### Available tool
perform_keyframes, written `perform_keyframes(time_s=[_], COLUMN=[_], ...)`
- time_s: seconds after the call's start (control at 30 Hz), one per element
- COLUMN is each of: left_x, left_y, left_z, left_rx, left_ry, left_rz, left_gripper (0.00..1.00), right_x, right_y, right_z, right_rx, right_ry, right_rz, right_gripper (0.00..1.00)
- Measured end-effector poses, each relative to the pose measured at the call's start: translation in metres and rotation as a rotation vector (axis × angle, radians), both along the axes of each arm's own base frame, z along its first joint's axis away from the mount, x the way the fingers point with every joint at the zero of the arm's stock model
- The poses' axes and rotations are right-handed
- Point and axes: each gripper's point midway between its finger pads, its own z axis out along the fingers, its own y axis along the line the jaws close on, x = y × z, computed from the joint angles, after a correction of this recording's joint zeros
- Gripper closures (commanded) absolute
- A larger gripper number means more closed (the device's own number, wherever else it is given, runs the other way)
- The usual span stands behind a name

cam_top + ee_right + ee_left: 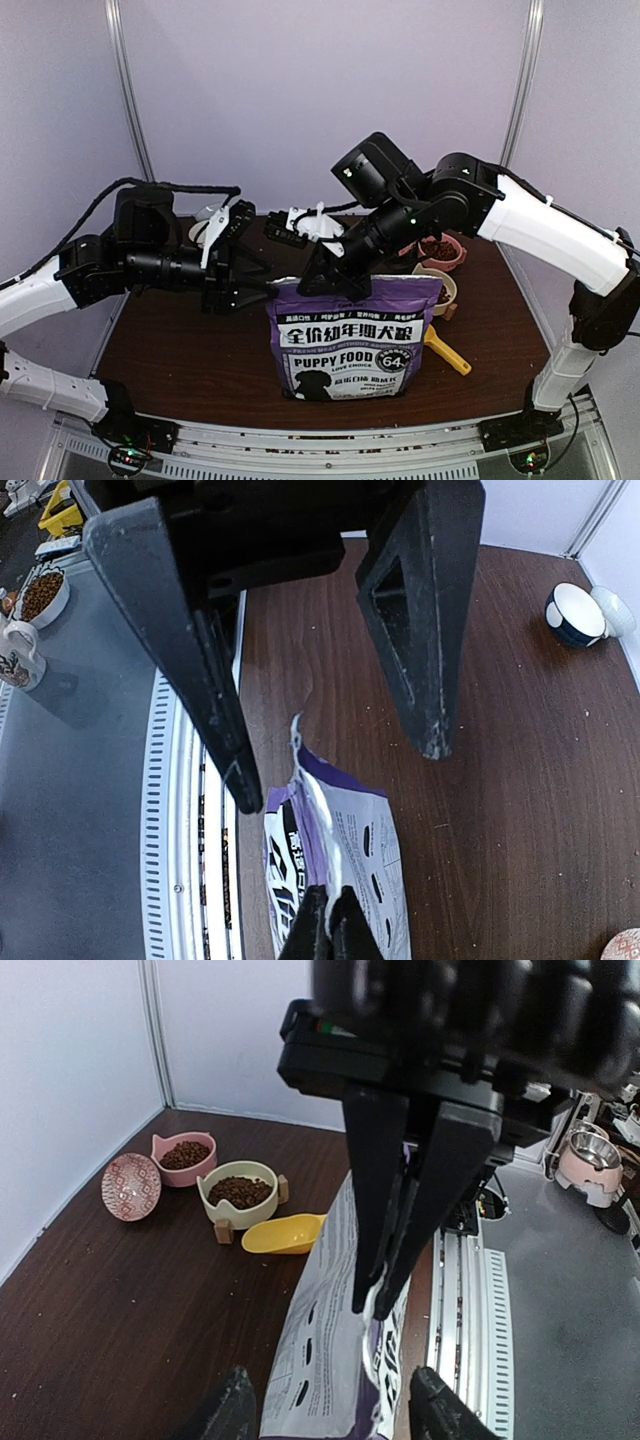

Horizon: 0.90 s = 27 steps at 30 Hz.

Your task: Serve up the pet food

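Plainly labelled "PUPPY FOOD", the purple bag is pinched by right fingers; left fingers are half open.

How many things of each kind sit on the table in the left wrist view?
Bowls: 3, the pink bowl, the cream bowl, the patterned bowl
Yellow scoop: 1
Food bag: 1
Total: 5

dark brown wooden table, backed by plain pale lilac walls with 2 slim metal corner posts.
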Motion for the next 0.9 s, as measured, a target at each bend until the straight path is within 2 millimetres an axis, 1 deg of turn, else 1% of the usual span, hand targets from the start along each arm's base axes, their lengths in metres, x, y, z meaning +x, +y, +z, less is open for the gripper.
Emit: perform_keyframes(time_s=[0.17,0.2,0.27,0.3,0.43,0.53,0.7,0.73,0.77,0.83,0.87,0.9], left_x=[-0.005,-0.005,-0.004,-0.004,-0.005,-0.005,-0.005,-0.005,-0.005,-0.004,-0.004,-0.004], left_y=[-0.01,-0.012,-0.014,-0.014,-0.015,-0.015,-0.016,-0.016,-0.015,-0.014,-0.014,-0.014], left_z=[-0.007,-0.009,-0.008,-0.007,-0.006,-0.006,-0.005,-0.005,-0.005,-0.005,-0.005,-0.005], left_rx=[0.011,0.014,0.01,0.008,0.005,0.005,0.003,0.004,0.005,0.008,0.009,0.009], left_ry=[0.007,0.01,0.003,0.001,-0.004,-0.006,-0.018,-0.02,-0.022,-0.023,-0.024,-0.024], left_rz=[-0.042,-0.047,-0.049,-0.049,-0.055,-0.055,-0.05,-0.048,-0.041,-0.034,-0.033,-0.031], left_gripper=[0.68,0.75,0.94,1.0,1.0,1.0,1.0,1.0,1.0,1.0,1.0,1.0], right_x=[0.001,0.0,0.001,0.001,0.003,0.003,0.005,0.005,0.004,0.005,0.006,0.007], right_y=[0.0,0.0,0.0,0.0,-0.001,-0.003,-0.008,-0.011,-0.018,-0.031,-0.035,-0.039], right_z=[0.0,0.0,0.0,0.0,0.0,-0.001,-0.001,-0.002,-0.006,-0.013,-0.013,-0.013], right_rx=[-0.001,-0.001,-0.001,-0.002,-0.006,-0.008,-0.005,-0.013,-0.038,-0.081,-0.091,-0.098], right_ry=[-0.004,-0.004,-0.006,-0.006,-0.018,-0.026,-0.056,-0.063,-0.063,-0.069,-0.072,-0.077], right_rz=[-0.004,-0.004,-0.005,-0.006,-0.011,-0.018,-0.04,-0.046,-0.056,-0.079,-0.086,-0.095], right_gripper=[1.0,1.0,1.0,1.0,1.0,0.98,0.88,0.87,0.86,0.89,0.91,0.99])
